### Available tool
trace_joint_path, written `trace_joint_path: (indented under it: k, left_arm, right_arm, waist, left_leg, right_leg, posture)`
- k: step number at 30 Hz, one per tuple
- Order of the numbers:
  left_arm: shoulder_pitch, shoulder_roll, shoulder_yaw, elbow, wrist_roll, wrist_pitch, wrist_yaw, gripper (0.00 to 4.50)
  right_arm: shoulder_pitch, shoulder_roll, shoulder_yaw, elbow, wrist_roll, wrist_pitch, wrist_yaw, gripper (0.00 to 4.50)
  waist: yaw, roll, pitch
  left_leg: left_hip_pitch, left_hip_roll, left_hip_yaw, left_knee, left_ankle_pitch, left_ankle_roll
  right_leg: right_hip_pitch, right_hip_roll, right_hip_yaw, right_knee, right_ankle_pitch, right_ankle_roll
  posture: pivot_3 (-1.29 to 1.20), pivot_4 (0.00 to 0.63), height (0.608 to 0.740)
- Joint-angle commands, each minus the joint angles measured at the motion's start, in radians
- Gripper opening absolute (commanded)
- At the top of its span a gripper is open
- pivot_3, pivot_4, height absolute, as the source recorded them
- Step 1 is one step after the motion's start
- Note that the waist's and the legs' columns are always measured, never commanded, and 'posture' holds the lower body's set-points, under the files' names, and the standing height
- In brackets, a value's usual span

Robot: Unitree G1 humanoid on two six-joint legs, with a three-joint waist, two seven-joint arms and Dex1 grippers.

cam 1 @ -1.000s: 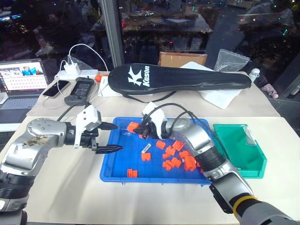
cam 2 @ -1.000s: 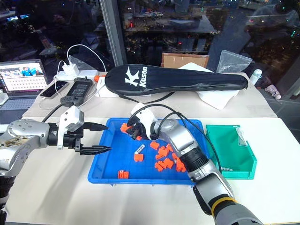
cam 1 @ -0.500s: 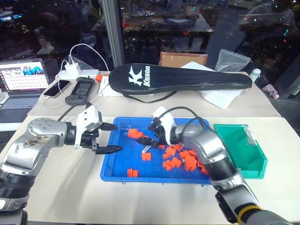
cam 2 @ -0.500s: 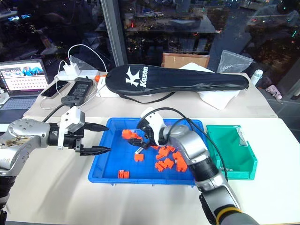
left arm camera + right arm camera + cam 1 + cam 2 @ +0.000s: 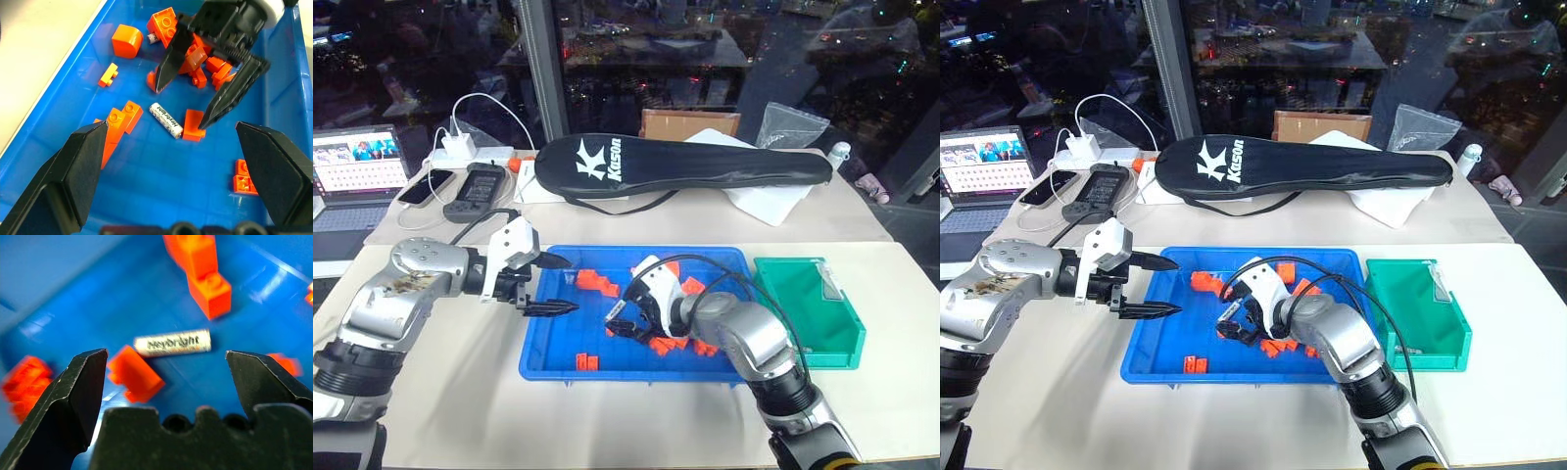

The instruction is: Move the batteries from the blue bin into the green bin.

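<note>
The blue bin (image 5: 553,343) sits mid-table and holds scattered orange blocks (image 5: 597,282). One silvery battery (image 5: 166,120) with printed lettering lies on its floor beside an orange block. My right gripper (image 5: 1236,327) is open and low inside the bin. Its two fingers straddle that battery (image 5: 172,342) without touching it. My left gripper (image 5: 572,285) is open and empty, hovering over the bin's left rim and pointing in toward the right gripper. The green bin (image 5: 803,323) stands just right of the blue one.
A black racket cover (image 5: 685,162) lies across the back of the table. A laptop (image 5: 357,166), a phone, a handheld device (image 5: 475,186) and charger cables are at the back left. Bare table lies in front of both bins.
My right gripper has opened. It has drawn back from the orange blocks at the bin's back left and dropped over the battery. The left gripper has stayed put.
</note>
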Motion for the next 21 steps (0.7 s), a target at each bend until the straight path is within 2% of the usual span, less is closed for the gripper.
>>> trace_joint_path:
  k: [1,9,14,19,21]
  left_arm:
    - [-0.003,0.014,0.016,-0.02,0.0,-0.005,-0.006,4.5]
    - [0.009,0.014,0.029,-0.041,-0.004,0.011,0.005,4.5]
    - [0.015,0.019,0.037,-0.048,-0.004,0.015,0.009,4.5]
    - [0.018,0.019,0.04,-0.053,-0.007,0.02,0.01,4.5]
    - [0.017,0.017,0.041,-0.054,-0.009,0.021,0.009,4.5]
  right_arm:
    - [-0.04,0.005,0.032,0.01,-0.02,-0.04,-0.009,4.46]
    - [-0.062,-0.012,0.118,0.108,-0.065,-0.124,0.018,4.46]
    - [-0.054,-0.018,0.124,0.132,-0.066,-0.14,0.031,4.46]
    - [-0.044,-0.025,0.112,0.114,-0.062,-0.135,0.037,3.13]
    - [-0.044,-0.033,0.103,0.1,-0.064,-0.142,0.035,2.48]
  waist:
    - [0.001,0.0,0.0]
    - [0.0,0.0,0.0]
    - [0.002,0.0,0.0]
    - [0.001,0.0,-0.001]
    - [0.001,0.0,-0.001]
  left_leg:
    - [0.0,0.0,0.0,0.0,0.0,0.0]
    - [0.001,0.0,0.0,0.0,0.0,0.0]
    - [0.001,0.0,0.0,0.0,0.0,0.0]
    - [0.001,0.0,-0.001,0.0,0.0,0.0]
    - [0.001,0.0,-0.001,0.0,0.0,0.0]
  right_leg:
    - [0.0,0.0,0.0,0.0,0.0,0.0]
    - [0.0,0.0,0.0,0.0,0.0,0.0]
    - [0.001,0.0,0.0,0.0,0.0,0.0]
    - [0.0,0.0,0.0,0.0,0.0,0.0]
    - [0.001,0.0,0.0,0.0,0.0,0.0]
  posture:
    - [0.0,0.15,0.731]
    - [0.0,0.15,0.731]
    - [0.0,0.15,0.731]
    - [0.0,0.15,0.731]
    - [0.0,0.15,0.731]
